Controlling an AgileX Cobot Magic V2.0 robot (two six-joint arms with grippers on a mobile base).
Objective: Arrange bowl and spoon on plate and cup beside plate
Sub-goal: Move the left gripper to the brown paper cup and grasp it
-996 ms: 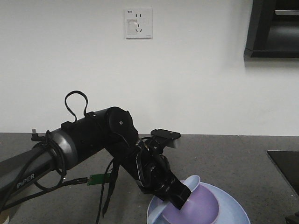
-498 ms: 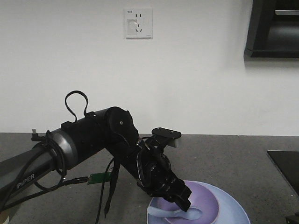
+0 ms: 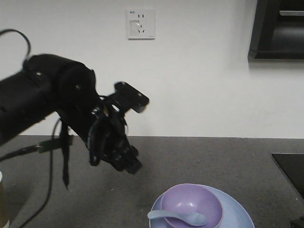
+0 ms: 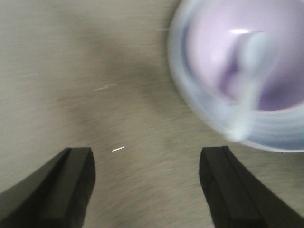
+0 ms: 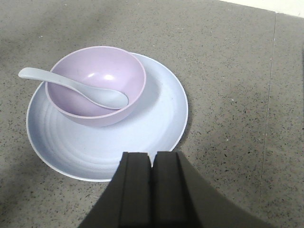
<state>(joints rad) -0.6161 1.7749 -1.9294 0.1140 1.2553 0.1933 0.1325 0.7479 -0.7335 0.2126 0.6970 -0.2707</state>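
The lavender bowl (image 3: 192, 203) sits on the pale blue plate (image 3: 237, 216) at the front of the grey counter. Across the bowl lies the pale blue spoon (image 3: 178, 218), scoop inside and handle over the left rim. My left gripper (image 3: 127, 164) hangs open and empty above the counter, up and left of the plate; its view is blurred, showing bowl (image 4: 266, 95), spoon (image 4: 249, 80) and left gripper (image 4: 149, 185). My right gripper (image 5: 152, 159) is shut and empty at the plate's (image 5: 142, 128) near edge, with bowl (image 5: 85, 64) and spoon (image 5: 85, 88) beyond. The brown cup (image 3: 4, 204) shows partly at the left edge.
A white wall with a socket (image 3: 140, 23) backs the counter. A dark cabinet (image 3: 280, 28) hangs at the upper right. A black panel (image 3: 290, 167) lies on the counter's right side. Loose cables (image 3: 64, 156) dangle from the left arm.
The left gripper let go of the spoon, which now rests in the bowl, then rose and swung up and to the left, away from the plate.
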